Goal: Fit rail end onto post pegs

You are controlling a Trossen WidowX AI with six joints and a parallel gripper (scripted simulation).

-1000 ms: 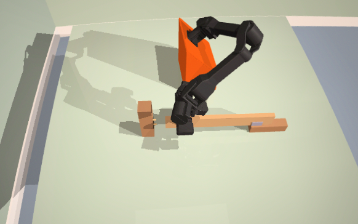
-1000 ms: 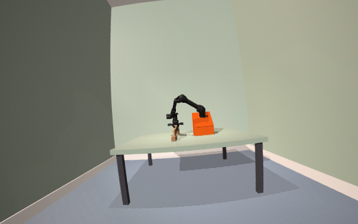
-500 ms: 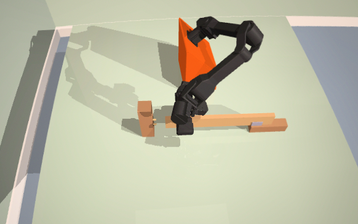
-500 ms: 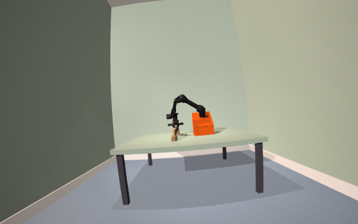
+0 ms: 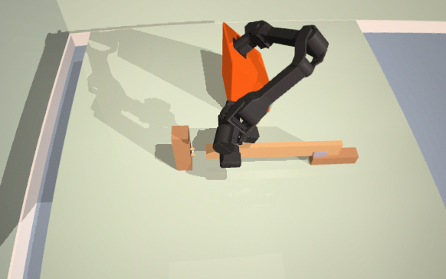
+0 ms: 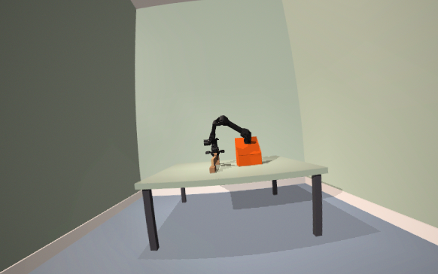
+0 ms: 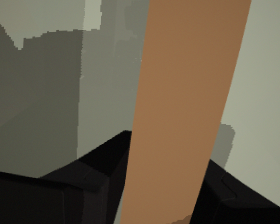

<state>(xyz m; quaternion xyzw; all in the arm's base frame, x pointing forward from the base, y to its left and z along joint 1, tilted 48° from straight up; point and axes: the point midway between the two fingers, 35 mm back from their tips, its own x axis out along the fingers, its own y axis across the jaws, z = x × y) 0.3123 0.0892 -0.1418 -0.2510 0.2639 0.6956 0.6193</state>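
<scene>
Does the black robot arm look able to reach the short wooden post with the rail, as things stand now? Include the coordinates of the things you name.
Probably yes: the black gripper (image 5: 231,160) (image 7: 151,143) grips the long wooden rail (image 5: 282,149) (image 7: 183,100), and nothing visible blocks the gap to the post (image 5: 182,153).

The arm (image 5: 282,86) (image 6: 235,126) is black all over, with long, straight, slab-sided links and bulky, rounded joint housings. Its gripper (image 5: 231,156) (image 6: 215,152) (image 7: 151,143) is black too. In the wrist view, its fingers look broad and angular, with sloping edges that rise to blunt tips and thin seams across their dark faces.
</scene>
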